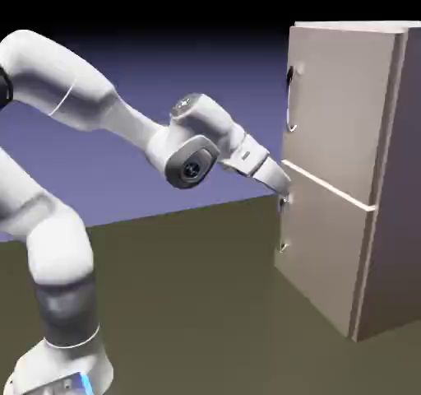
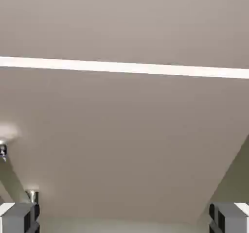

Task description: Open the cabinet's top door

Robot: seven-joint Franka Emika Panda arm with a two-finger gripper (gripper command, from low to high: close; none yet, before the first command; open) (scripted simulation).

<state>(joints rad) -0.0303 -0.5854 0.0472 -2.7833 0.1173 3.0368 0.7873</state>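
Note:
The cabinet [image 1: 345, 171] stands at the exterior view's right, both front doors flush and split by a pale seam [image 1: 329, 188]. The top door [image 1: 337, 97] carries a thin vertical bar handle [image 1: 291, 101] near its left edge. My gripper [image 1: 284, 194] sits close to the cabinet front just below the seam, well under that handle. In the hand view, beige panel fills the picture and the seam [image 2: 124, 68] crosses it. My gripper [image 2: 124, 220] is open, with its fingertips [image 2: 17, 217] far apart and nothing between them.
The lower door [image 1: 325, 253] has its own small handle [image 1: 284, 225] just beneath my gripper. A metal bar handle [image 2: 17, 176] shows at the hand view's lower left, beside the left fingertip. The cabinet's darker side [image 1: 399, 188] faces right.

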